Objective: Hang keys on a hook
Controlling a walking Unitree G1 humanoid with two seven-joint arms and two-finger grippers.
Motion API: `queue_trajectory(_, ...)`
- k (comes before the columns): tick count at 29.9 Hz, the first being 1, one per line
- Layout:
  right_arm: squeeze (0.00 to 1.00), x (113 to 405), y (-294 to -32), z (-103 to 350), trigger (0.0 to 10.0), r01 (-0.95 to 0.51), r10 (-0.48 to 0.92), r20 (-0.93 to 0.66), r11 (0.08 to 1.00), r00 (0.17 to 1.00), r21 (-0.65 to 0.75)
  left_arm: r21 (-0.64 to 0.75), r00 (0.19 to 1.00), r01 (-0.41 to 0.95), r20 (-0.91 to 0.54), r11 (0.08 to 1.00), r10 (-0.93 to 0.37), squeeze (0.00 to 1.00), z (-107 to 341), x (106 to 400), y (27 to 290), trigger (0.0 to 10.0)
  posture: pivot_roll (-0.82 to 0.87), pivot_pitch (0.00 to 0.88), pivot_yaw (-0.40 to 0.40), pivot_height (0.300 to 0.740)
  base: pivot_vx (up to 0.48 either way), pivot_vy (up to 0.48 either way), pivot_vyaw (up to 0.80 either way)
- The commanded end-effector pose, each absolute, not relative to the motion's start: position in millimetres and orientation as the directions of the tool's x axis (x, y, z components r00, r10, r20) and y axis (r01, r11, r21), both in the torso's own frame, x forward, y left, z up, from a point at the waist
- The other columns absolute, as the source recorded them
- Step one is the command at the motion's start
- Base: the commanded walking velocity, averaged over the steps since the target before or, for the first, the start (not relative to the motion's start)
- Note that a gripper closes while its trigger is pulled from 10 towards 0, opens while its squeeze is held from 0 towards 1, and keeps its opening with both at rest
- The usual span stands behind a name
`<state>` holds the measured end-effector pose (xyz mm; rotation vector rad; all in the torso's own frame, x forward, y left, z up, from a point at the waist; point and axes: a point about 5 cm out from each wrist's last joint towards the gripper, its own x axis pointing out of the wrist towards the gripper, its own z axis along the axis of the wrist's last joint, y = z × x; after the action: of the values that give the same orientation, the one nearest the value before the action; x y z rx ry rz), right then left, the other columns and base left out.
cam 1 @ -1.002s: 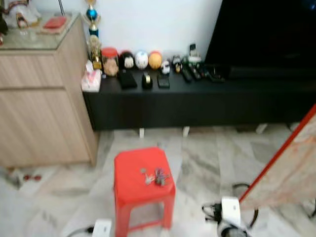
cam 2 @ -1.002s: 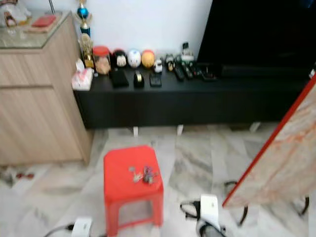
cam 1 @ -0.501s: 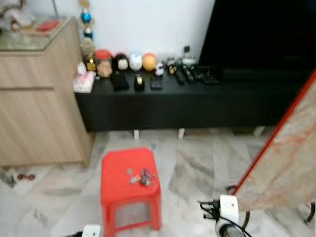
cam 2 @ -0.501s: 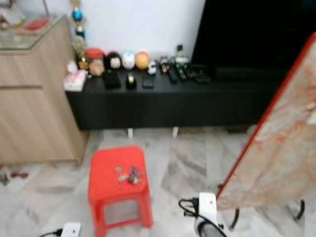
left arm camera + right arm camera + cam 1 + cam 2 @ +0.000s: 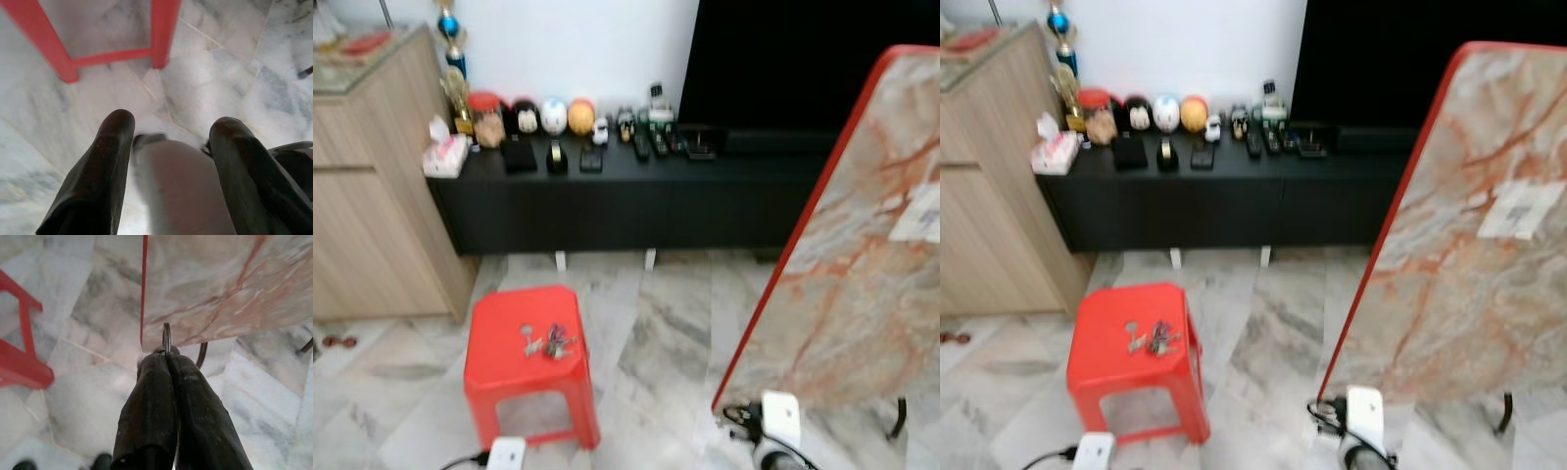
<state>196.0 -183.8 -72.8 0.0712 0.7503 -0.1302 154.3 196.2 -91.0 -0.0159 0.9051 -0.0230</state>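
Note:
A bunch of keys (image 5: 548, 342) lies on top of a red plastic stool (image 5: 504, 318) on the marble floor, at the lower left of the eye views. In the right wrist view my right gripper (image 5: 166, 357) is shut, and a thin metal ring (image 5: 167, 335) stands up from between its fingertips. It hangs above the floor beside a marble-patterned board. In the left wrist view my left gripper (image 5: 168, 122) is open with nothing between its fingers, low over the floor near the stool's red legs (image 5: 161, 34).
A large marble-patterned board with a red edge (image 5: 852, 255) leans at the right. A low black bench (image 5: 636, 201) with small ornaments and remotes runs along the far wall, under a dark screen. A wooden cabinet (image 5: 372, 225) stands at the left. White boxes with cables (image 5: 778, 421) are parts of my arms.
The whole view has swung to the right: the stool and cabinet sit further left in the picture and the marble-patterned board takes up more of the right side. The keys lie unmoved on the stool.

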Motion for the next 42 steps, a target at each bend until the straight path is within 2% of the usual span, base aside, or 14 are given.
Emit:
queue_trajectory(1,0.00,204,-181,-68,10.0,0.148,-0.092,-0.660,0.989,0.746,0.028,-0.024,0.587,0.023,-0.809,0.999,-0.033,0.00,-95,145,197,10.0,0.08,0.008,-0.119,0.740,0.000,-0.341,0.00)
queue_trajectory(28,0.00,225,-180,-54,10.0,0.152,-0.101,-0.584,0.988,0.805,0.038,-0.023,0.587,0.026,-0.809,0.999,-0.034,0.00,-94,146,197,10.0,0.08,0.003,-0.115,0.740,0.000,-0.338,0.00)
queue_trajectory(33,0.00,239,-181,-43,10.0,0.149,-0.103,-0.538,0.988,0.837,0.042,-0.022,0.586,0.020,-0.810,1.000,-0.030,0.00,-95,146,198,10.0,0.08,0.003,-0.114,0.740,0.000,-0.110,0.00)
queue_trajectory(42,0.00,281,-176,-3,10.0,0.094,-0.091,-0.333,0.996,0.938,-0.009,-0.021,0.591,0.012,-0.807,1.000,-0.024,0.00,-94,148,199,10.0,0.08,0.002,-0.112,0.740,0.000,0.000,0.00)
